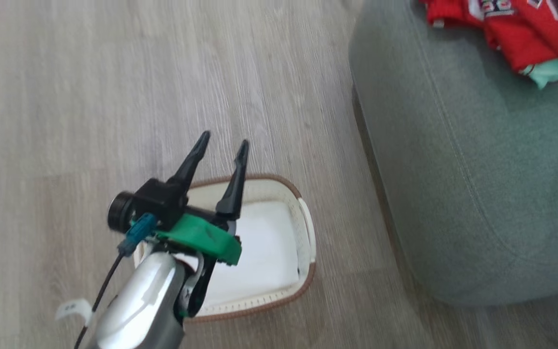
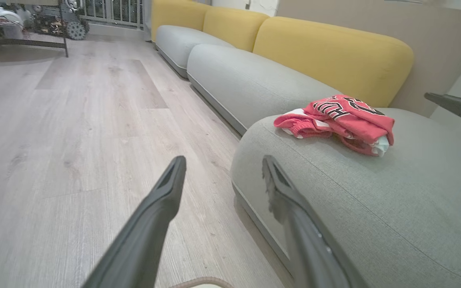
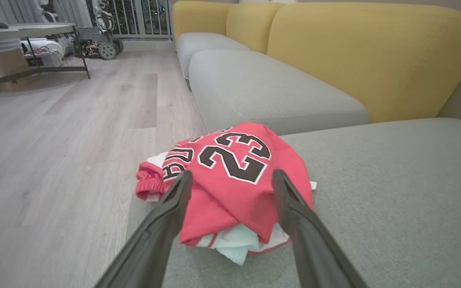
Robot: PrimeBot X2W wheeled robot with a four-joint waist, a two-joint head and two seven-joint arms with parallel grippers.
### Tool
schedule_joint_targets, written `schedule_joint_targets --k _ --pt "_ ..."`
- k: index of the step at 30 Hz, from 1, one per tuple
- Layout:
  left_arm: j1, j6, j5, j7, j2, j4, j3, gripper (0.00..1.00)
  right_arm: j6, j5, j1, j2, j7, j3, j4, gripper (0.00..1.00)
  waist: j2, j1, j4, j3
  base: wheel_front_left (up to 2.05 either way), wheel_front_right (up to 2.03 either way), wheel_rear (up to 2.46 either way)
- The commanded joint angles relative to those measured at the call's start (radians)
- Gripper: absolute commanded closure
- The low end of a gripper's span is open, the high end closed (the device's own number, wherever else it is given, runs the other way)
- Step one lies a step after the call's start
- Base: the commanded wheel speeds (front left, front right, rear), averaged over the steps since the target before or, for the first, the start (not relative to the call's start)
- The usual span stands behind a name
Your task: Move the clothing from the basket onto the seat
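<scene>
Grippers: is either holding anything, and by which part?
Nothing is held. Left gripper and right gripper are open and empty; the clothing lies free on the seat.

**Soft, even light; head view blurred**

In the head view, motion blur smears the floor [image 1: 114, 72] planks and the left pincer [image 1: 224, 140], and a pale sheen lies on the silver forearm [image 1: 138, 300]. The wrist views are sharper but bend straight lines near the frame edges. The clothing [image 3: 234, 200] casts a faint shadow on the seat [image 3: 394, 208]. The right pincer [image 3: 232, 173] looks soft at lower frame.

Crumpled red clothing [image 3: 234, 160] showing 23 lies on the grey seat [image 3: 374, 192], framed by the spread fingers [image 3: 166, 218] of the right tool [image 3: 231, 173]
</scene>
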State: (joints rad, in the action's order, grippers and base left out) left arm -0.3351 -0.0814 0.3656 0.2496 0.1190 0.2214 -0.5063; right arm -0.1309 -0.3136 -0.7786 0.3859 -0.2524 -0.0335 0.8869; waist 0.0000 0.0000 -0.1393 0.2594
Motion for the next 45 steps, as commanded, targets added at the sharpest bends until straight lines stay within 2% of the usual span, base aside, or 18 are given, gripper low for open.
schedule_joint_targets --k 1,10,18,21,22,27,35,45 --pt "0.003 -0.010 0.005 0.012 0.004 -0.033 0.043 0.00 0.000 -0.011 0.013 0.018 -0.009 0.024 -0.036 0.00 0.0000 0.0000 0.021 -0.042 0.00 0.00 0.00" --pt "0.113 -0.038 -0.008 0.012 -0.021 -0.065 0.164 0.00 0.000 -0.035 0.081 -0.035 -0.009 0.084 -0.102 0.00 0.0000 0.0000 0.097 -0.139 0.00 0.00 0.00" --pt "0.206 -0.057 -0.022 0.012 -0.032 -0.074 0.269 0.00 0.000 0.004 0.197 -0.150 -0.009 0.085 -0.230 0.00 0.0000 0.0000 0.159 -0.200 0.00 0.00 0.00" --pt "0.232 -0.058 -0.023 0.012 -0.033 -0.076 0.292 0.00 0.000 0.022 0.232 -0.180 -0.009 0.082 -0.271 0.00 0.0000 0.0000 0.168 -0.213 0.00 0.00 0.00" --pt "0.257 -0.058 -0.024 0.012 -0.034 -0.078 0.315 0.00 0.000 0.041 0.271 -0.214 -0.009 0.078 -0.311 0.00 0.0000 0.0000 0.173 -0.225 0.00 0.00 0.00" --pt "0.315 -0.056 -0.035 0.012 -0.034 -0.084 0.361 0.00 0.000 0.106 0.390 -0.290 -0.009 0.055 -0.414 0.00 0.0000 0.0000 0.179 -0.253 0.00 0.00 0.00" --pt "0.374 -0.039 -0.051 0.012 -0.036 -0.086 0.401 0.00 0.000 0.159 0.549 -0.334 -0.009 0.057 -0.544 0.00 0.0000 0.0000 0.171 -0.273 0.00 0.00 0.00" --pt "0.403 -0.019 -0.070 0.012 -0.048 -0.070 0.414 0.00 0.000 0.081 0.689 -0.335 -0.009 0.087 -0.669 0.00 0.0000 0.0000 0.164 -0.281 0.00 0.00 0.00"
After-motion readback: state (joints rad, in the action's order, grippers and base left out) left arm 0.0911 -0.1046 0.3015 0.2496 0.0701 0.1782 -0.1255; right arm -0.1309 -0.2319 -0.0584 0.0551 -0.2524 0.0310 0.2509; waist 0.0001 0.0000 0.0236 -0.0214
